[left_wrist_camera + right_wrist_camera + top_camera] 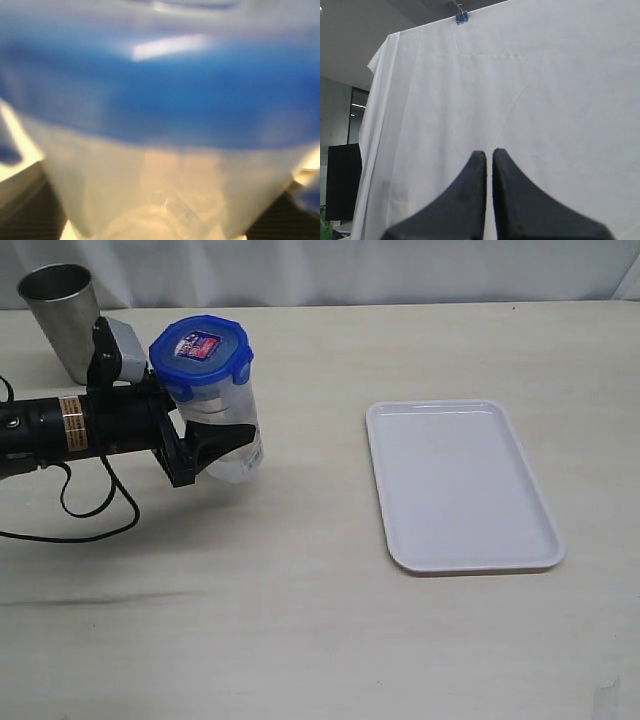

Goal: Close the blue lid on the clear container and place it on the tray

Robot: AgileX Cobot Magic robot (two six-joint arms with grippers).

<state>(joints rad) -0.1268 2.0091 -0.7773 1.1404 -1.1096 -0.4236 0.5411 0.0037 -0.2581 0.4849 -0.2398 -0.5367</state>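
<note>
Container (236, 405) is sitting clamped in the left hand (225, 435), whose black fingers are pressing on its clear wall from either side, just below the lid (203, 355). The lid is covering the container's mouth, its red-and-white sticker facing up and its blue flaps hanging down around the rim. Whether the flaps are snapped shut cannot be told. The container is leaning slightly, and whether its base is touching the tabletop (300, 630) cannot be told either.

In the left wrist view the lid (160, 95) is filling the frame as a blurred blue band, the container's (160, 185) cloudy wall is narrowing away from it, and a dark finger (30, 210) is showing at each side.

The left arm is reaching in low and level from the left edge of the exterior view, with a black cable (95, 510) looping on the tabletop under it. A metal cup (62, 315) is standing upright behind the arm, near the container but apart from it. The tray (460, 485) is lying flat well to the right, well apart from the container.

The right hand (489, 165) is appearing only in its own wrist view, its two fingers drawn together with a thin slit between them, pointing at a white cloth (545, 100) that is hanging from a blue clip (461, 18).
</note>
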